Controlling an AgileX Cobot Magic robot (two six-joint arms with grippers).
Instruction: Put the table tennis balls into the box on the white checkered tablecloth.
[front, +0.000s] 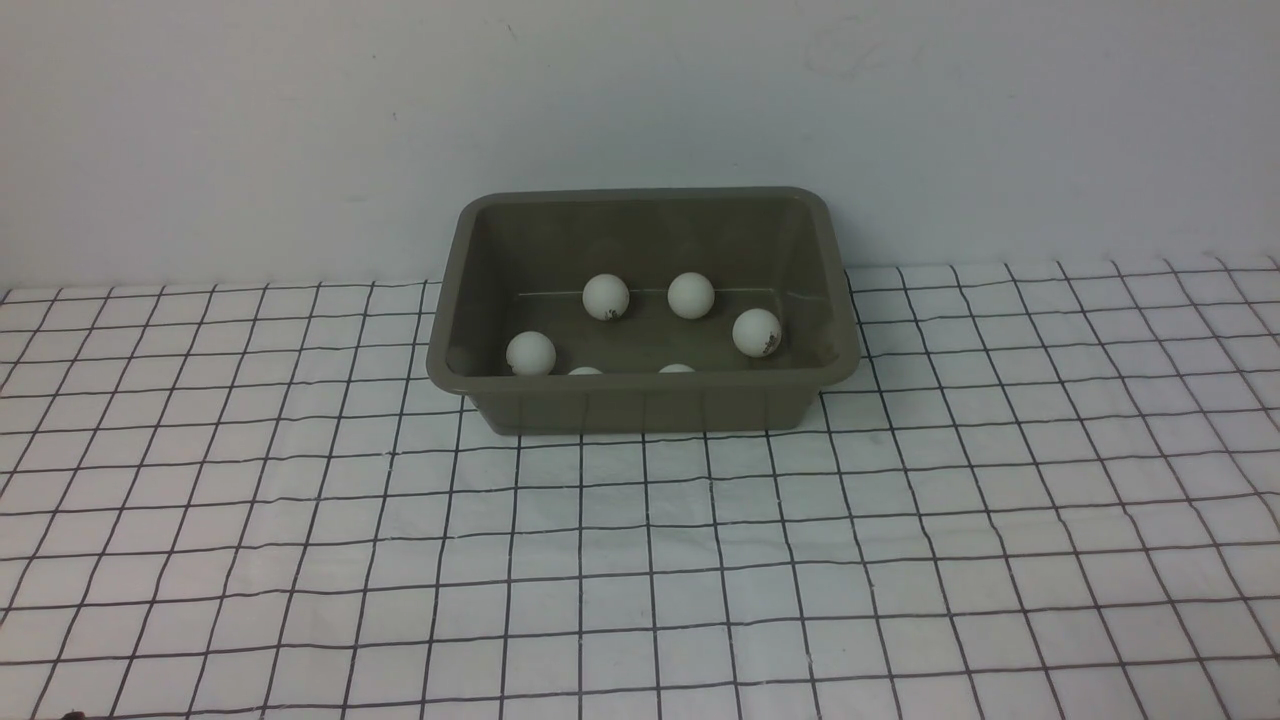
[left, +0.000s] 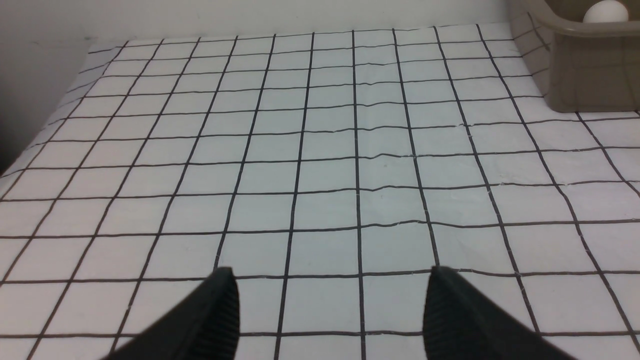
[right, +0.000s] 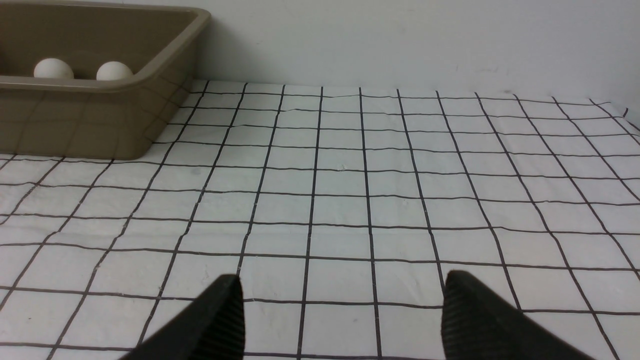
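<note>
Balls (front: 691, 295) lie in the box (front: 640, 405) on bare cloth (front: 640, 580); both jaws gape wide, holding nothing.

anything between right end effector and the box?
Nothing. The right wrist view shows only bare white checkered tablecloth between the open right end effector and the box.

— What covers the surface?
— A white checkered tablecloth with a thin black grid (front: 640, 560), slightly wrinkled, running back to a plain pale wall (front: 640, 100).
— And what lies directly on it?
— One rectangular olive-grey plastic box with rounded corners and a rolled rim (front: 643, 405), standing towards the far edge, near the wall, about midway across. In the wrist views the cloth beside it shows only grid lines.
</note>
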